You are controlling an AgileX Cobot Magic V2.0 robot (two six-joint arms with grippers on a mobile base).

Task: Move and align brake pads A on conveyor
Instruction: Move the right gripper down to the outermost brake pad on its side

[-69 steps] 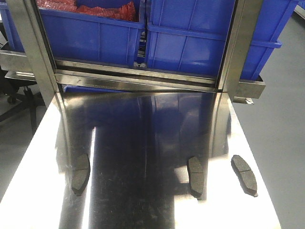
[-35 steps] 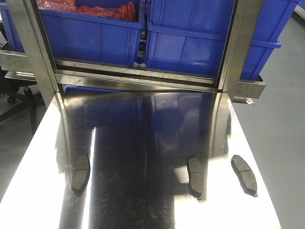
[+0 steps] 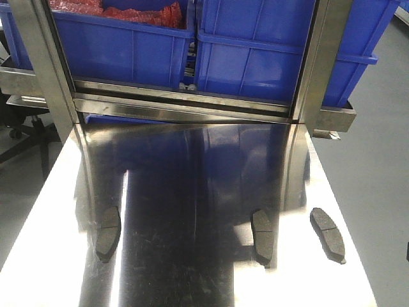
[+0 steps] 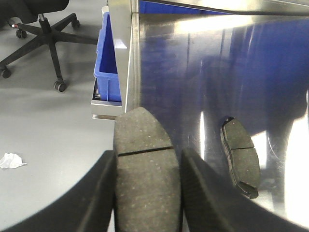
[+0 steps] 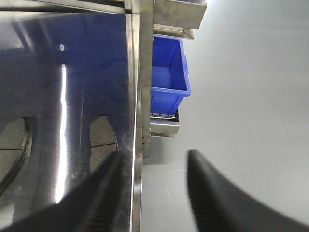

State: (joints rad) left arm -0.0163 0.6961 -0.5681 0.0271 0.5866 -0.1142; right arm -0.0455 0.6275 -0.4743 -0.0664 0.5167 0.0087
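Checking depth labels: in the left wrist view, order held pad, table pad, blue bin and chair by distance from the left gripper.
1. Held pad, in the left gripper.
2. Table pad, right.
3. Blue bin, upper left.
4. Chair, far upper left.

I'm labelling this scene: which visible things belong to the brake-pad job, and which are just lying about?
Job: flat dark grey brake pad held in the left gripper; three more grey pads on the shiny steel table: left pad, middle pad, right pad.
Lying about: blue plastic bins; black office chair; crumpled white paper.
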